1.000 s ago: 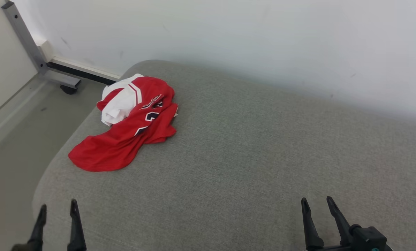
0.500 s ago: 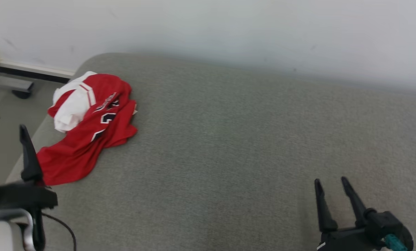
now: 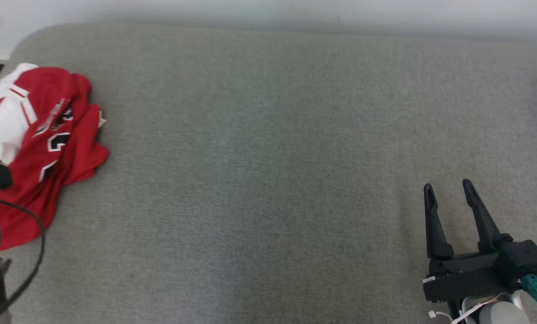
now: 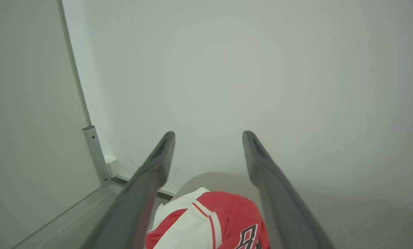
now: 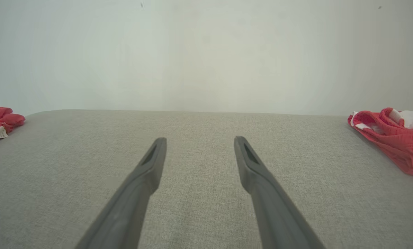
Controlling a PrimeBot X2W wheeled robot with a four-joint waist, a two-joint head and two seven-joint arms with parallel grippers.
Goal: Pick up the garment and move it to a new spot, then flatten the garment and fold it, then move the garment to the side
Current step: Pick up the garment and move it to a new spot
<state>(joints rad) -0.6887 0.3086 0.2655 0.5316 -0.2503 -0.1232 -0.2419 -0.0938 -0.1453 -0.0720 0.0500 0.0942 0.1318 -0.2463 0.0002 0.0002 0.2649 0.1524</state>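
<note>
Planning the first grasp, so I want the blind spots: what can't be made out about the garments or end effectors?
- Red jersey: head view, lettering lost in folds and blur; the left edge cuts off its left side.
- Second red garment: the right edge crops it in the head and right wrist views; type unclear.
- Left end effector: gap to the jersey unclear, left wrist view.

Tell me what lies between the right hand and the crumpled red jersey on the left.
Nothing: in the head view, bare grey fabric cushion runs from the right hand to the crumpled red and white jersey.
</note>
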